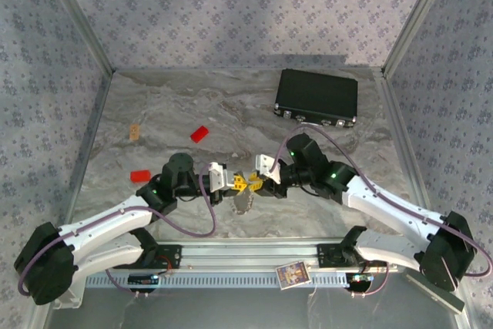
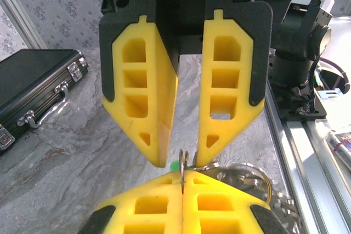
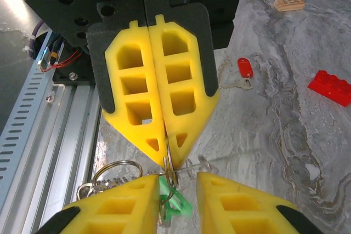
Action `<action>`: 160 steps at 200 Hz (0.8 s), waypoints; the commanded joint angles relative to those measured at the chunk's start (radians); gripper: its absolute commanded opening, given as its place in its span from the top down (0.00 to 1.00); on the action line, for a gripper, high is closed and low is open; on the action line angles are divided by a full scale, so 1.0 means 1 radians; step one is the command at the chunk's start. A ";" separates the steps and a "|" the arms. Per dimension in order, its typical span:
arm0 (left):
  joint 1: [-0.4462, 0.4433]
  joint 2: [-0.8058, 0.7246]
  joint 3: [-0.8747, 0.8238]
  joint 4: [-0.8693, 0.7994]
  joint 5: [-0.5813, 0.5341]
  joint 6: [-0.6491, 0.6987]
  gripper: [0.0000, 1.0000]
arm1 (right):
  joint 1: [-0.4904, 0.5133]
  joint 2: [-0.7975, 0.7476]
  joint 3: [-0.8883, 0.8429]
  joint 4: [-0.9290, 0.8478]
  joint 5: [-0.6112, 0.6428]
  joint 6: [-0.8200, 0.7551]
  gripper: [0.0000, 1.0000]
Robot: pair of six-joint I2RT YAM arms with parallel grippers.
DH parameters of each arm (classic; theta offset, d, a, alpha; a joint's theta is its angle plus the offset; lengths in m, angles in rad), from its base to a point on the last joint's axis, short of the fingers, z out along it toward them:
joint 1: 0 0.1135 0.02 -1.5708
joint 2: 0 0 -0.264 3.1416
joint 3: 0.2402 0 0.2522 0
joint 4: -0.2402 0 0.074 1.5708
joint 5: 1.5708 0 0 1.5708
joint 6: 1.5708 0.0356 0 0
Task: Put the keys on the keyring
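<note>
Keyring (image 3: 116, 169) hangs above the worktop (image 1: 231, 105), toward 6 o'clock, with one thin loop clenched in the left pincer (image 3: 164, 157). Right pincer (image 3: 178, 182) is released, jaws apart either side of the green key (image 3: 176, 205) beside that loop. One red key (image 3: 245, 69) lies apart.

Surroundings:
- One black case (image 1: 317, 98) at 1 o'clock.
- One red block (image 1: 199, 133) at 9 to 10 o'clock.
- One tan tile (image 1: 135, 131).
- One printed card (image 1: 293, 273) on the rail (image 1: 231, 250), too small to read.
</note>
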 commanded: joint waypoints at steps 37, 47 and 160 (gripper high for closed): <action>-0.004 0.001 0.011 0.058 0.045 -0.004 1.00 | 0.014 0.029 -0.004 0.066 -0.009 0.024 0.97; -0.004 0.003 0.014 0.055 0.034 -0.007 1.00 | 0.014 0.029 0.000 0.055 -0.009 0.018 1.00; -0.004 0.025 0.116 -0.208 -0.060 0.063 0.74 | 0.044 0.095 0.191 -0.305 0.162 -0.167 1.00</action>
